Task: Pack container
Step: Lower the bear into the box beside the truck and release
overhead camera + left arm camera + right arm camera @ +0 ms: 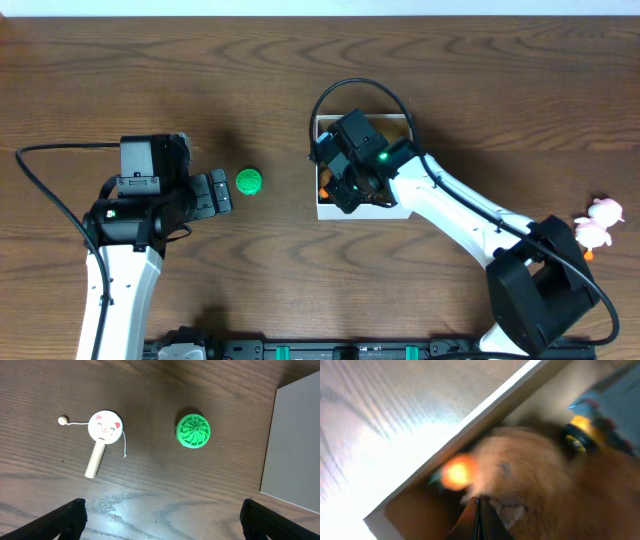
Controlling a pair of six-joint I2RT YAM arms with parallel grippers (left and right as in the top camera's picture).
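On the brown wooden table (pixel 300 60), the left gripper (pixel 222 192) hovers at the left, pointing toward the middle; in the left wrist view its two dark fingers (pixel 65 520) stand spread wide at the bottom corners, with nothing between them but bare wood. Ahead of it in that view lies a pig-faced rattle (pixel 104 430), a white disc with pink ears on a pale wooden handle, a small bead on a string off to its side. Near it, and apart from it, sits a green ridged disc (pixel 248 181), between the left gripper and the container (pixel 335 213). The container rests near the middle of the table, its white wall showing along the near edge, and most of its inside is hidden under the right arm. The right gripper (pixel 479 510) is lowered into it. The right wrist view is badly blurred, but the fingers look drawn together with no gap, above a furry tan shape (pixel 520 470), an orange blur (pixel 455 472) and a yellow wheel (pixel 577 440). Far right lies a pink toy (pixel 598 222).
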